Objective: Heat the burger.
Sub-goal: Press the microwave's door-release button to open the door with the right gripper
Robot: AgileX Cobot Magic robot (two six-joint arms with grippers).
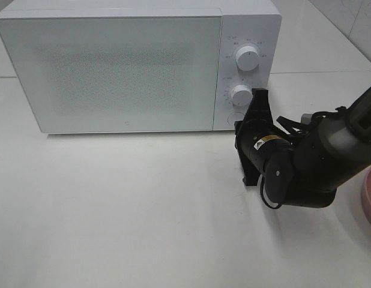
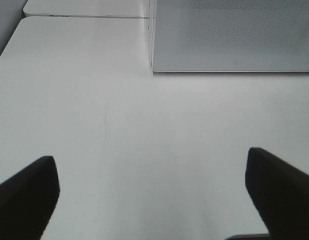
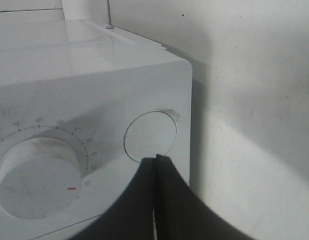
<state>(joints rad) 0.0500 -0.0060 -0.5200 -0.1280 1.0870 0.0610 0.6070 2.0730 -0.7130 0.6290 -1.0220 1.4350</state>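
The burger is out of view in every frame. A white microwave (image 1: 113, 66) stands at the back of the table with its door closed. My right gripper (image 3: 155, 159) is shut with nothing in it, its tips right at the lower rim of the round door button (image 3: 150, 135) on the control panel; whether they touch it I cannot tell. From above, the right gripper (image 1: 238, 125) sits against the panel's lower corner below the two knobs. My left gripper (image 2: 149, 159) is open and empty, high over bare table in front of the microwave's left end.
Two white dials, the upper knob (image 1: 248, 58) and the lower knob (image 1: 241, 94), are on the panel. The edge of a pink plate (image 1: 370, 198) shows at the far right. The white table (image 1: 113, 210) stretches in front of the microwave.
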